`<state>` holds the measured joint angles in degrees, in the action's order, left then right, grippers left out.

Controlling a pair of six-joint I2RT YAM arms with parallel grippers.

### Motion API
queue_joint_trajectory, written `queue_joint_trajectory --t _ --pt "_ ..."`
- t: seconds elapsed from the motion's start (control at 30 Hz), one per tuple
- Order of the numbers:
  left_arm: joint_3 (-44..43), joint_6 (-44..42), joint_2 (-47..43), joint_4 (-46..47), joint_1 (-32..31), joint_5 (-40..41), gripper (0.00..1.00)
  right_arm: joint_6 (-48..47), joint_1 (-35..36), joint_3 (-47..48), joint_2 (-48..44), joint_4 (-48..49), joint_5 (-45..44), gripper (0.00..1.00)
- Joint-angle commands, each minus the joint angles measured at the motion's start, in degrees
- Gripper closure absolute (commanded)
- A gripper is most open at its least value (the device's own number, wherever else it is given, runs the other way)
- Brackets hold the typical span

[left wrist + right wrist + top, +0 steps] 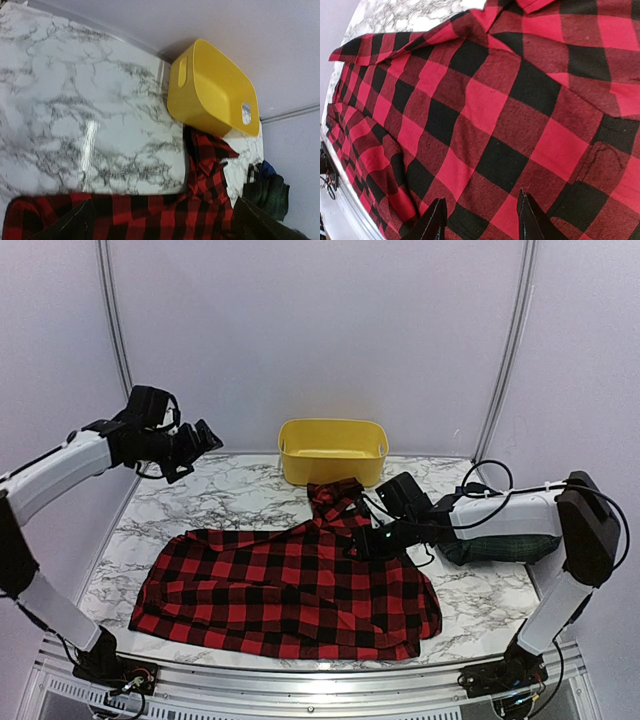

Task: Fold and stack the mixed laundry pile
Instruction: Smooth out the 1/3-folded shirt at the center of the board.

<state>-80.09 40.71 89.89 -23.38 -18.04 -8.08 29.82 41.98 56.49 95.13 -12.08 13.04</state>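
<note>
Currently checked shirt lies spread at table centre-front, collar toward tub; I judge it laid flat for folding. Left gripper high over left edge, fingers spread wide, empty. Right gripper low over shirt near collar, fingers partly apart, nothing pinched that I see. Tartan bundle under right arm, at right edge. Tub just behind collar; may crowd fold.

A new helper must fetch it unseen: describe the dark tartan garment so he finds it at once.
Start at the marble table and go to its right edge, by the right arm. There lies the dark tartan garment, bunched up. Unlike the red-and-black checked shirt spread flat in the middle, it is dark green.
</note>
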Motion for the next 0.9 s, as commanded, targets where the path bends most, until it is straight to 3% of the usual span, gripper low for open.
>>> queue_joint_trajectory --t 0.0,0.17,0.33,0.53,0.87 --pt "15.36 6.68 -10.08 -3.95 -1.17 -5.68 0.01 -2.69 0.68 0.91 -0.12 -2.47 4.08 0.56" --pt "25.98 12.05 -18.74 -4.59 -2.71 -5.55 0.01 -2.81 3.83 0.39 0.44 -5.25 4.27 0.56" --pt "29.7 13.27 -16.95 -4.07 -3.69 -2.64 0.01 -2.17 6.79 0.08 2.49 -7.66 3.08 0.57" --pt "28.09 12.72 -7.39 5.79 -3.46 -0.78 0.01 -0.69 7.04 -3.67 3.3 -9.01 0.58 0.57" --pt "14.47 10.79 8.43 12.06 0.87 3.26 0.01 1.93 5.21 -12.28 2.5 -8.23 -0.22 0.57"
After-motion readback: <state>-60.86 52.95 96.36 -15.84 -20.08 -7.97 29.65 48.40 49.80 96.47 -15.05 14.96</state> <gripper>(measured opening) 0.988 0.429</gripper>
